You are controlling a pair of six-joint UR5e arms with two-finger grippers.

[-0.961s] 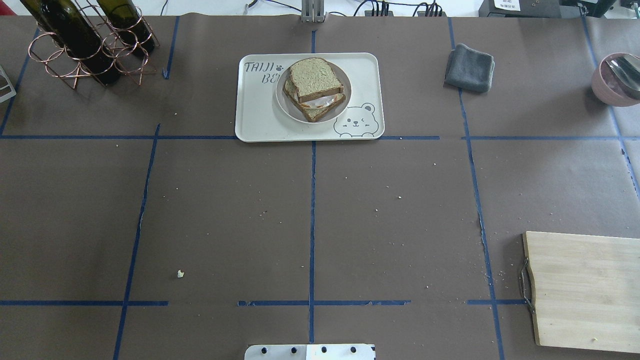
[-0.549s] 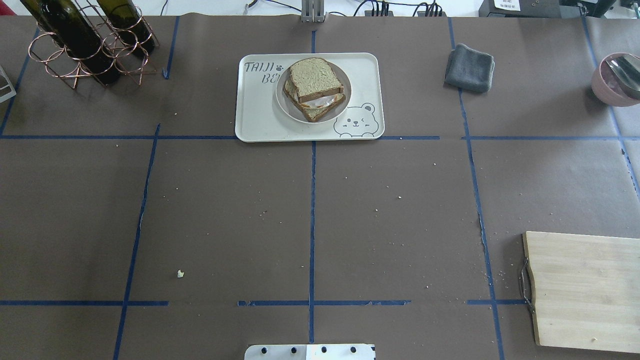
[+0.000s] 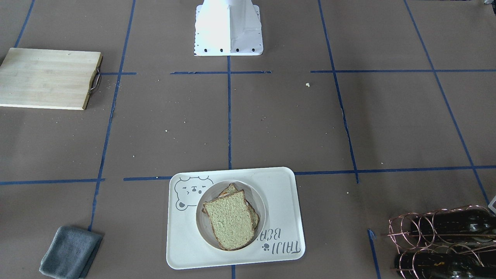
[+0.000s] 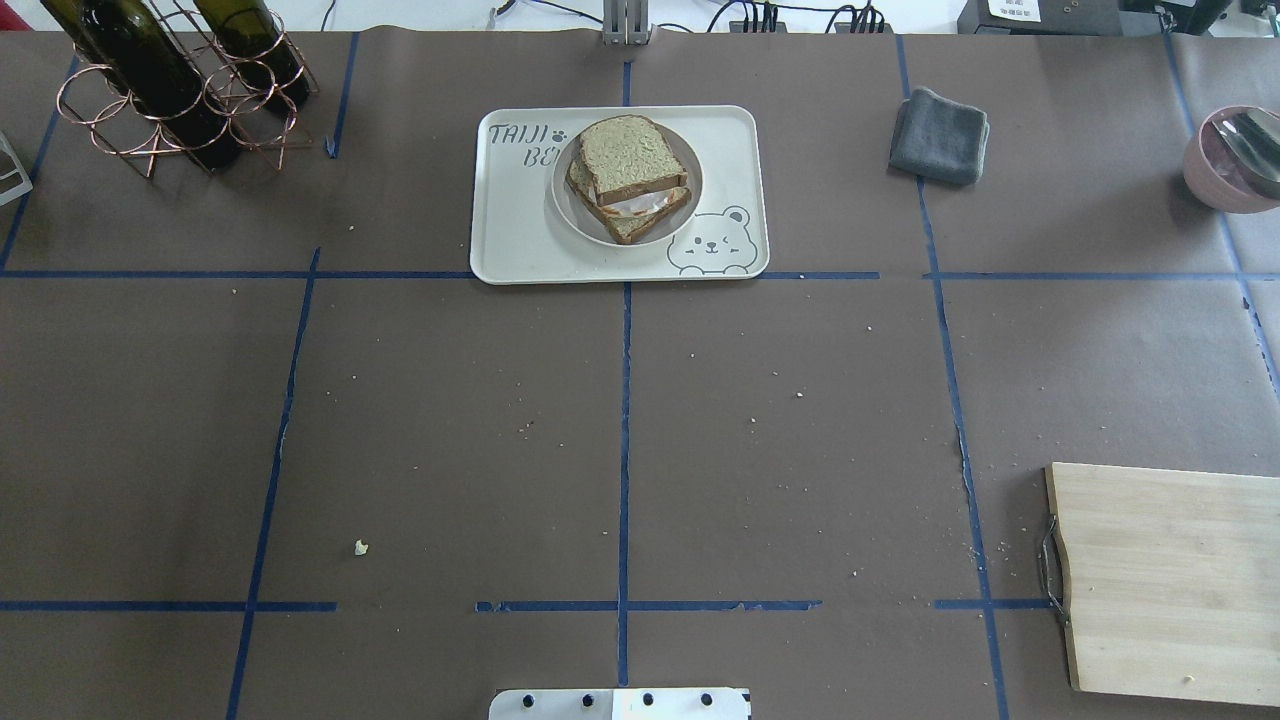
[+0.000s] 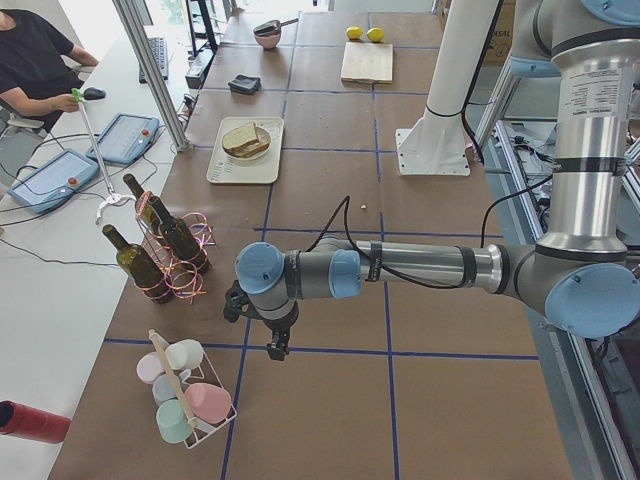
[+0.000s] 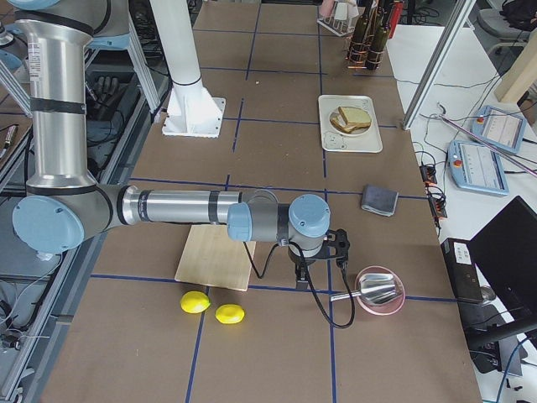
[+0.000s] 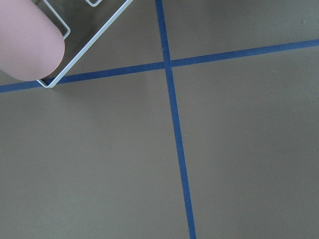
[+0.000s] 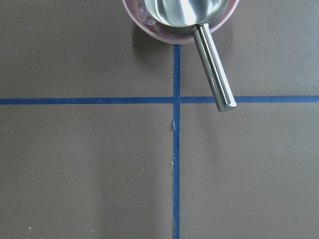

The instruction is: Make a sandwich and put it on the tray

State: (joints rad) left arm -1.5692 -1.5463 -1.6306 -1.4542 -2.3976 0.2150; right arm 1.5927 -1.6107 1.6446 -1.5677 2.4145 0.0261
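The sandwich (image 4: 628,178), two bread slices (image 4: 630,155) with the egg (image 4: 640,205) mostly hidden between (only a white edge shows), lies on one round plate (image 4: 572,216) on the one tray (image 4: 520,232), while the left gripper (image 5: 274,343) and right gripper (image 6: 323,252), well apart from it, are too small to tell if open or closed.

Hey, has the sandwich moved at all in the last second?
No. The sandwich sits at the same spot on its plate, just up-left of the bear drawing on the tray.
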